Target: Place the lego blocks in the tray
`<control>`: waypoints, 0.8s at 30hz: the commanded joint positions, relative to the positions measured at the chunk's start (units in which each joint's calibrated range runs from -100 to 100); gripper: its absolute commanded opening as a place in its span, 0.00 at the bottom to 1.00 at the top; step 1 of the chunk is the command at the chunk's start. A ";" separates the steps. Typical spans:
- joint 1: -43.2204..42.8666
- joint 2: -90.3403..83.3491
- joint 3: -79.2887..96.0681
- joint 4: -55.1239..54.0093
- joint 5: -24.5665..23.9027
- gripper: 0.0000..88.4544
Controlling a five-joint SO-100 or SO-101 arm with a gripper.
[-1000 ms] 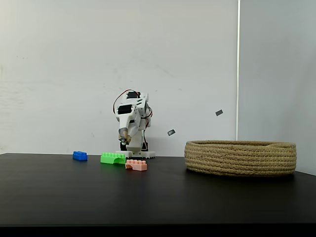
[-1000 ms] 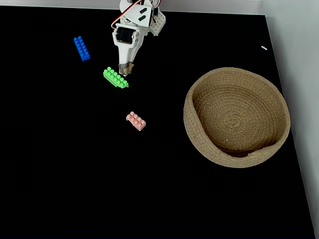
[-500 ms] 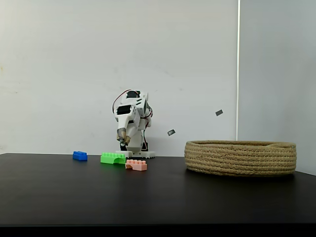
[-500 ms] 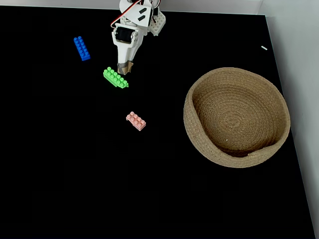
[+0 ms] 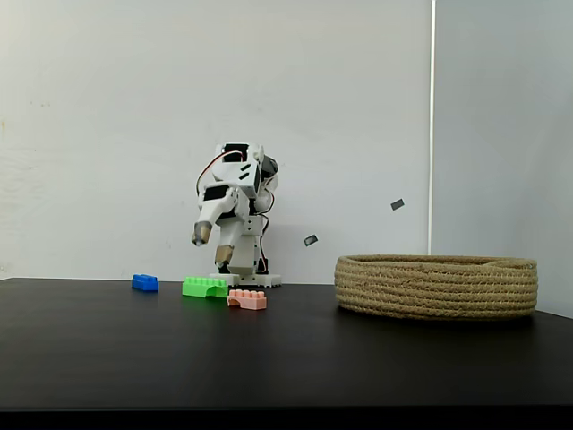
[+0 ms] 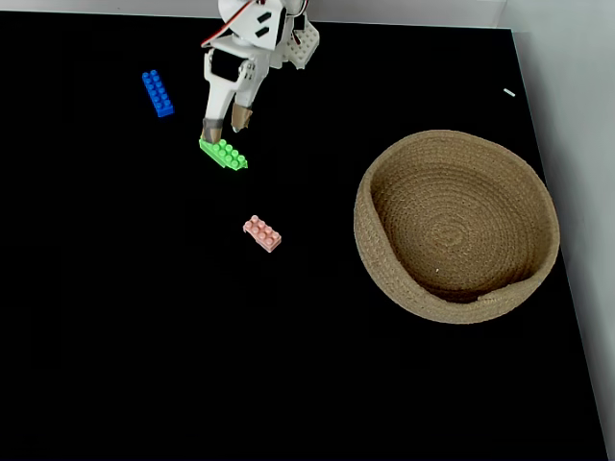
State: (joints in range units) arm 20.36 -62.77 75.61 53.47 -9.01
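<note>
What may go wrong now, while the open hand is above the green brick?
1. The hand sits at a slant over the green brick, so a grasp might tip it or let it slip.
2. A nudged brick may slide on the smooth black table.
3. The basket is far to the right in the top view; a weak grip might drop the brick on the way.

The arm has lifted and its fingers (image 6: 210,130) have spread apart (above the green brick (image 6: 224,153)).
</note>
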 commanded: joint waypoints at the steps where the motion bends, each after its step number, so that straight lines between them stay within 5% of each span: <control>1: 0.42 10.06 -6.43 -4.62 -0.34 0.33; 24: 1.74 21.92 -5.43 -7.70 0.98 0.39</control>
State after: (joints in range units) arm 21.82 -41.98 70.84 48.03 -8.47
